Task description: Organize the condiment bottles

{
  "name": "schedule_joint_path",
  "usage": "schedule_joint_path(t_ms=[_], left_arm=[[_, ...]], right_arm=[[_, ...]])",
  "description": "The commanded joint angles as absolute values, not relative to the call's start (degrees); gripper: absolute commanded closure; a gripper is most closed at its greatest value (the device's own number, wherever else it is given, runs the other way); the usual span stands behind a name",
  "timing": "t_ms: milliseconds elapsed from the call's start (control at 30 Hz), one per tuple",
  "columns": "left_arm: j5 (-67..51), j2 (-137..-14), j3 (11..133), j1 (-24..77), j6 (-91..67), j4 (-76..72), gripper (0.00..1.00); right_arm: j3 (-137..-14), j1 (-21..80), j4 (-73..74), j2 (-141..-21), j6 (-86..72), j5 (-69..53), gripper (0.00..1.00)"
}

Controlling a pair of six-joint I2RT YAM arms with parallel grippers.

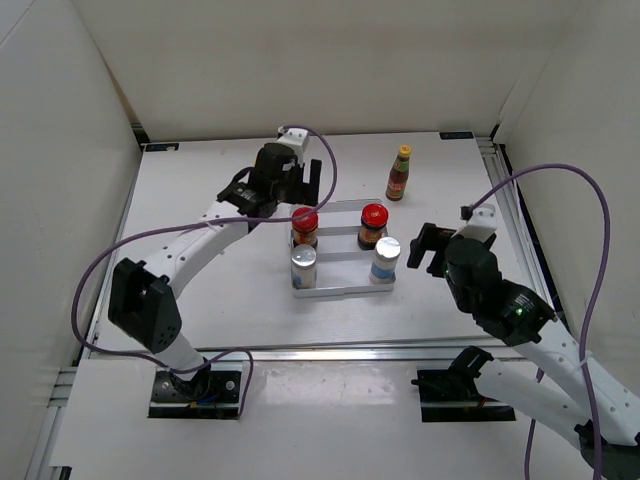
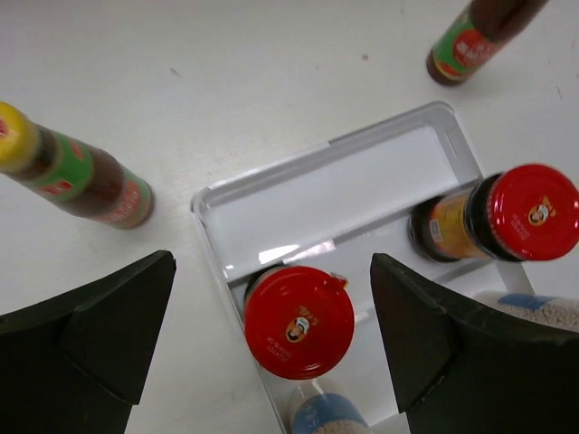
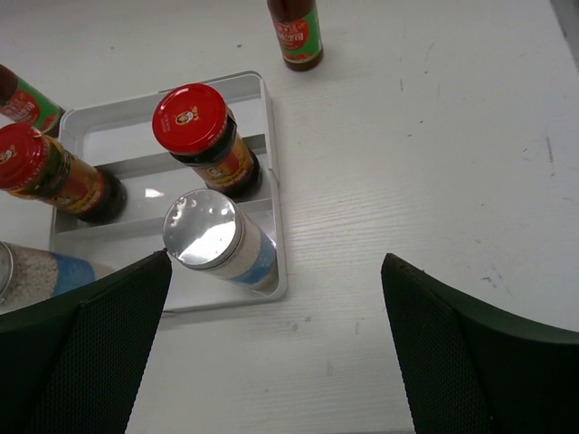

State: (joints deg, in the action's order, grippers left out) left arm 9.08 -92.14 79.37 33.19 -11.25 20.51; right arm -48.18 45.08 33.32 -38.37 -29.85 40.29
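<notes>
**Arrangement in and around tray (image 2: 344, 194)**

Middle row: left jar (image 1: 305, 226), right jar (image 1: 373, 224). Near row: left shaker (image 1: 304, 266), right shaker (image 1: 386, 259). One sauce bottle (image 1: 400, 172) stands on the surface (image 1: 200, 280) beyond the far right corner, a second sauce bottle (image 2: 77, 172) off the far left. Spread left fingers (image 2: 99, 334) hover over that corner; spread right fingers (image 3: 452, 353) beside tray.

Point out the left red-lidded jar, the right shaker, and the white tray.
left red-lidded jar (image 2: 298, 321): left wrist view, lid centre.
right shaker (image 3: 204, 229): right wrist view, silver top.
white tray (image 2: 308, 194): left wrist view, bare far compartment.
</notes>
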Motion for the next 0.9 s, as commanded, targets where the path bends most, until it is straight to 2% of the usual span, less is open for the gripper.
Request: schedule_joint_path(t_ms=[0,167,300,367,467,633,733,867], left_arm=[[15.71,-85.18,84.72,33.31,-7.12,22.84,0.0],[18.0,-71.83,77.55,26.73,-7.83,24.35,0.0],[26.7,-62.86,69.29,26.19,-3.36,24.35,0.0],[30.73,-59.52,66.11,25.67,-1.5,24.35,0.0],[33.22,-55.48,60.22,25.14,-0.18,24.35,0.0],[34.11,-47.3,45.57,25.14,-4.21,18.21,0.0],[34.01,-41.06,38.96,25.14,-4.75,13.98,0.0],[38.14,-38.23,36.65,27.5,-4.75,11.95,0.0]], right_arm=[[-54.04,45.35,33.13,-39.72,-24.01,44.03,0.0],[-62.39,45.35,34.37,-47.09,-13.99,46.05,0.0],[-73.8,42.73,34.37,-61.21,-6.95,45.53,0.0],[-81.54,39.31,35.06,-65.98,-6.15,38.09,0.0],[-90.92,28.08,35.68,-77.3,-7.99,23.36,0.0],[-103.08,18.2,35.52,-89.63,-9.76,9.25,0.0],[-110.96,15.92,34.1,-96.66,-8.35,6.25,0.0],[-121.43,15.91,37.16,-108.33,-5.46,4.48,0.0]])
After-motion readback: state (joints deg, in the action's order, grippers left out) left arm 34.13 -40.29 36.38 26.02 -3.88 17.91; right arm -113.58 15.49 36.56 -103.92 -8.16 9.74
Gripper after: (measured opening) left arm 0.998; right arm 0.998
